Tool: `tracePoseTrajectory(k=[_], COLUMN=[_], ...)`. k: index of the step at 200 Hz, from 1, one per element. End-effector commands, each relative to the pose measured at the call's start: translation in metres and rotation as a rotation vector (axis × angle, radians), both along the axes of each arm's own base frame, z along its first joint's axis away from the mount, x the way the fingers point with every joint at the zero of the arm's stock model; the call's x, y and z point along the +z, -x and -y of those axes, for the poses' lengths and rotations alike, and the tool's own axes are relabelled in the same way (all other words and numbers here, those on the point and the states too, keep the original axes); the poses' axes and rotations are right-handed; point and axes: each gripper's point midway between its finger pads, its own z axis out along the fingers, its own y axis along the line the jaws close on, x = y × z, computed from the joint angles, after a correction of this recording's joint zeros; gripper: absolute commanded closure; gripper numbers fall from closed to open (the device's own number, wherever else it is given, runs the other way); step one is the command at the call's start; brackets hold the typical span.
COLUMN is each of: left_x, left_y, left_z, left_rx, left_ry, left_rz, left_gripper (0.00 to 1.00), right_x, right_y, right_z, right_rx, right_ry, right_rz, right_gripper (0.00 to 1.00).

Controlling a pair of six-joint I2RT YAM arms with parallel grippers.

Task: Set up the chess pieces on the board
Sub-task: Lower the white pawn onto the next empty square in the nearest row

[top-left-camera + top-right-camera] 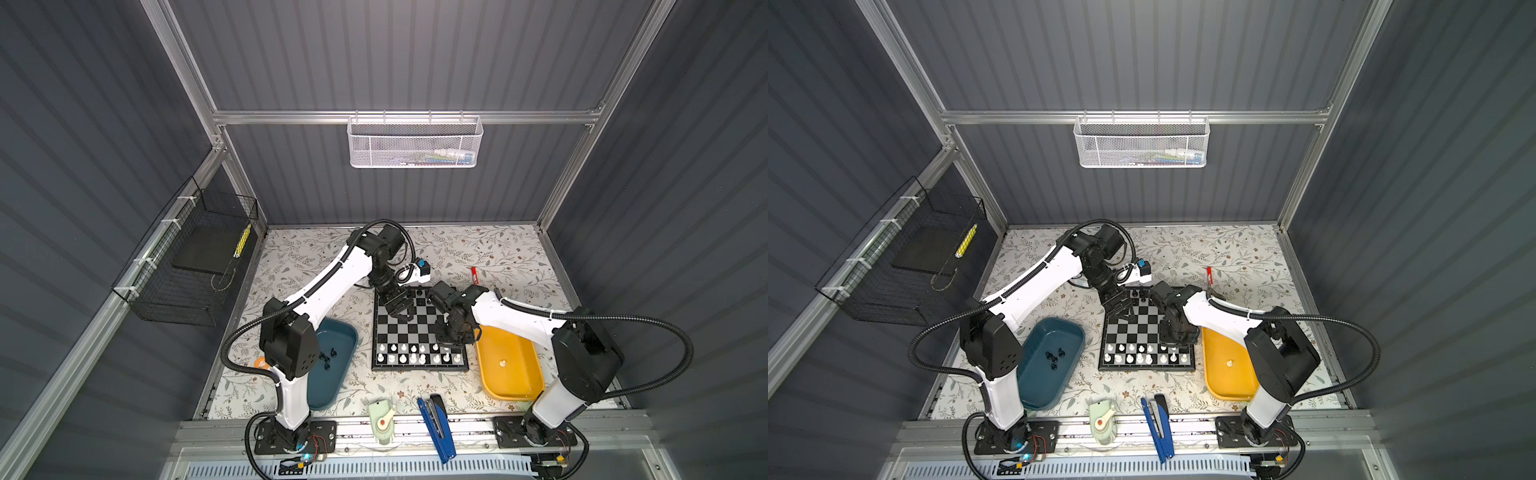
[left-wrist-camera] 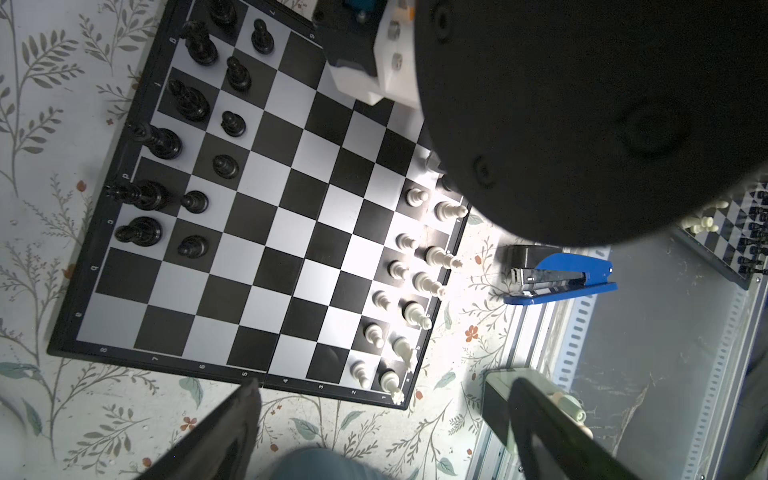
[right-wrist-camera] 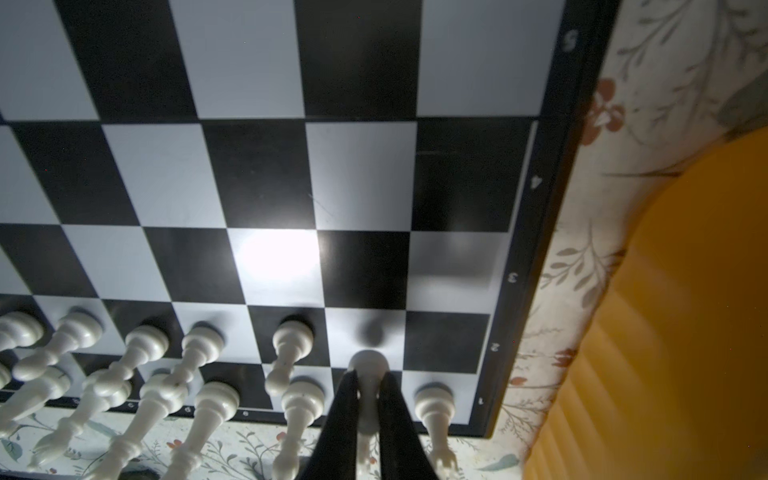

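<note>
- The right gripper (image 3: 368,376) pinches a white pawn (image 3: 369,361) by its stem, base down.
- The pawn hangs just over the board (image 1: 419,367). Its shadow falls on a silver square in the second near row, one file in from the edge by the yellow tray (image 1: 515,382).
- The left gripper (image 1: 403,316) hovers over the far left part of the board, fingers spread wide and holding nothing.
- White pieces (image 2: 415,313) stand in the two near rows.
- Black pieces (image 2: 189,99) stand in the two far rows, and the squares at one end of those rows are bare.
- The teal tray (image 1: 332,386), left of the board, holds a few loose black pieces (image 1: 327,360).
- The yellow tray, right of the board, holds one loose white piece (image 1: 503,363).
</note>
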Motion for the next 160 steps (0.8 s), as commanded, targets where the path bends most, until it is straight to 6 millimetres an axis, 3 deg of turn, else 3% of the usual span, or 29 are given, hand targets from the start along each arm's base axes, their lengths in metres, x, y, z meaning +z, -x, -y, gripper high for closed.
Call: tracePoseTrajectory(k=[1,160], left_x=[0.0098,0.009], left_y=[0.0076,0.0082], left_z=[-0.0008,-0.0013], left_rx=[-0.016,-0.018], left_ry=[0.014,0.013], left_rz=[0.012,0.012], left_gripper=[0.06,0.06], right_x=[-0.0039,-0.0116], right_y=[0.006,0.0057], right_z=[0.0017,0.0029], right_rx=[0.001,0.005], right_ry=[0.013,0.031], right_rz=[-0.02,-0.029], right_gripper=[0.88,0.86])
